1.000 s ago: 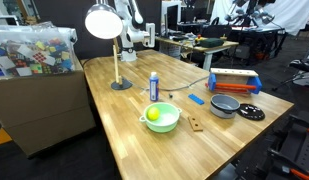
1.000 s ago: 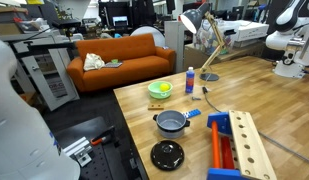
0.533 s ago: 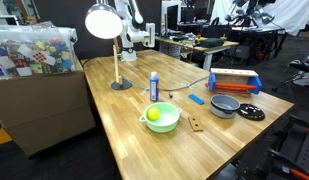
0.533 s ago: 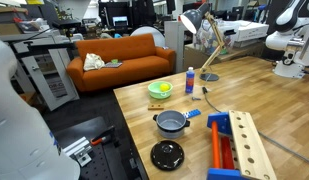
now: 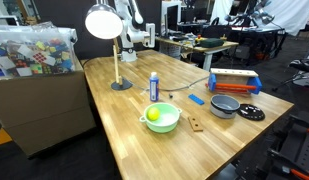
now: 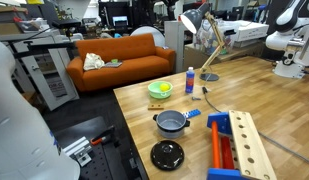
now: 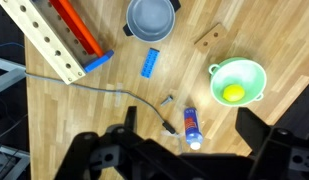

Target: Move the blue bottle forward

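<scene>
The blue bottle (image 5: pixel 154 87) stands upright on the wooden table, just behind the green bowl (image 5: pixel 174 112); it also shows in an exterior view (image 6: pixel 190 80). In the wrist view I look down on the bottle (image 7: pixel 192 126), its white cap toward me. My gripper (image 7: pixel 191 140) hangs high above it, open and empty, with the dark fingers on either side of the bottle in the picture. The green bowl (image 7: pixel 256 72) holds a yellow fruit (image 7: pixel 231 93). In the exterior views I cannot make out the gripper.
A desk lamp (image 5: pixel 102 22) stands behind the bottle. A grey pot (image 5: pixel 225 105), black lid (image 5: pixel 251 112), flat blue strip (image 5: pixel 196 99), small wooden piece (image 5: pixel 197 124) and wooden rack with red and blue parts (image 5: pixel 234 82) lie to the side. A cable (image 7: pixel 104 90) runs nearby.
</scene>
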You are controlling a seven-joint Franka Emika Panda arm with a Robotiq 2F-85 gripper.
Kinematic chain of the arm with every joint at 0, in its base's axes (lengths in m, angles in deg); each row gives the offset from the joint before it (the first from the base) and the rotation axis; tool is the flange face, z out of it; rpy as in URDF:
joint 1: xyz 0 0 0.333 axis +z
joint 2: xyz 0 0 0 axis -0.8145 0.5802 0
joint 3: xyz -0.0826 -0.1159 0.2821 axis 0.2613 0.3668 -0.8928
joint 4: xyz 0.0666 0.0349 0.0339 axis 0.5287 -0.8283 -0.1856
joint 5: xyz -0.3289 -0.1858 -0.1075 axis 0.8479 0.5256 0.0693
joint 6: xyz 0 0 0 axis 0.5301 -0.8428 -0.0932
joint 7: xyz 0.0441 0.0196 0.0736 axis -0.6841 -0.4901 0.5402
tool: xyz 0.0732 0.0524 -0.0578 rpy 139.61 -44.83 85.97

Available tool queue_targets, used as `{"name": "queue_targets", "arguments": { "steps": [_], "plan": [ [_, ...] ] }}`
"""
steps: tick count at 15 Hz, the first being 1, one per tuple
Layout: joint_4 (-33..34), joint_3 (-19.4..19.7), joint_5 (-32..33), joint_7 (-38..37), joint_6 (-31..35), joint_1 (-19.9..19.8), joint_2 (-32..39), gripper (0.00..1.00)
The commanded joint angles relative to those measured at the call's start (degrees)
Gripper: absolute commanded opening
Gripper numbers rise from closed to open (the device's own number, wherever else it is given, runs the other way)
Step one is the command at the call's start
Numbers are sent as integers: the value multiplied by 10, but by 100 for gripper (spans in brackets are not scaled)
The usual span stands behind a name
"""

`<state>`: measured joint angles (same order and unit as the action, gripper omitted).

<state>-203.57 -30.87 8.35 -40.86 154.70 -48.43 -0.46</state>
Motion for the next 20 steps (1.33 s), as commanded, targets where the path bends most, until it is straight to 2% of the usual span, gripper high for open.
{"name": "queue_targets", "arguments": {
  "steps": [1, 3, 4, 6, 13, 17, 20],
  "plan": [
    [64, -26, 13, -11, 20, 5, 90, 100],
    [98, -36, 12, -11, 21, 13, 132, 100],
    [64, -31, 5, -11, 30, 14, 102, 100],
    [89, -35, 6, -11, 30, 17, 131, 100],
    [98, -33, 3, -17, 32, 15, 143, 100],
    [136, -37, 30, -6, 60, 15, 208, 100],
    [193, -42, 48, 1, 70, 24, 270, 100]
  ]
}}
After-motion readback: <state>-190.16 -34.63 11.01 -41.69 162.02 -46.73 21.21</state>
